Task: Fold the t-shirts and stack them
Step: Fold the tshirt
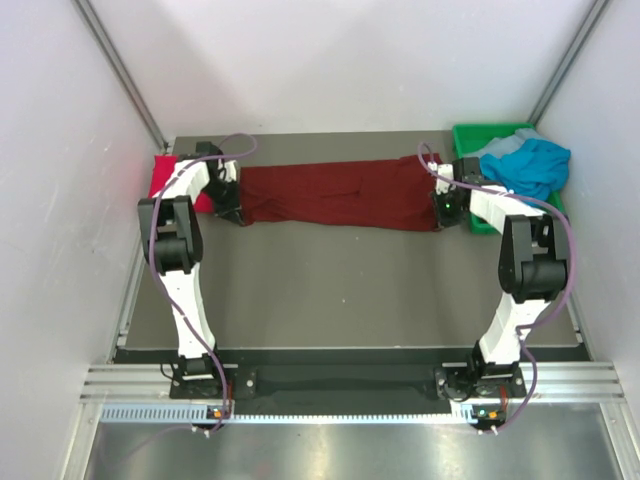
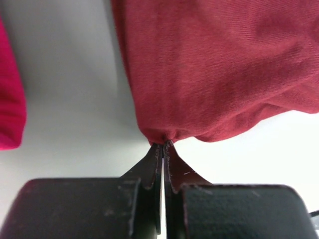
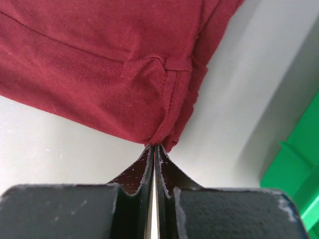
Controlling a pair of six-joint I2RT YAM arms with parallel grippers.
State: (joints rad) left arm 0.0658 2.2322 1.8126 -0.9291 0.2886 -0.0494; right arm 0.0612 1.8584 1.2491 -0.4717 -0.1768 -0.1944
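Note:
A dark maroon t-shirt [image 1: 335,195] lies stretched in a long band across the far part of the table. My left gripper [image 1: 234,213] is shut on its near left corner; in the left wrist view the cloth [image 2: 219,69] bunches at the closed tips [image 2: 163,144]. At the other end, my right gripper [image 1: 445,212] is shut on the near right corner, hem [image 3: 169,99] pinched at the tips [image 3: 154,145]. A bright crimson t-shirt [image 1: 168,178] lies behind the left arm [image 2: 10,99]. The teal-blue t-shirt [image 1: 530,165] is heaped in the bin.
A green plastic bin [image 1: 478,134] [image 3: 294,164] stands at the far right corner, its wall close beside my right gripper. White enclosure walls rise on the left, right and back. The dark table top [image 1: 340,285] stretches between the shirt and the arm bases.

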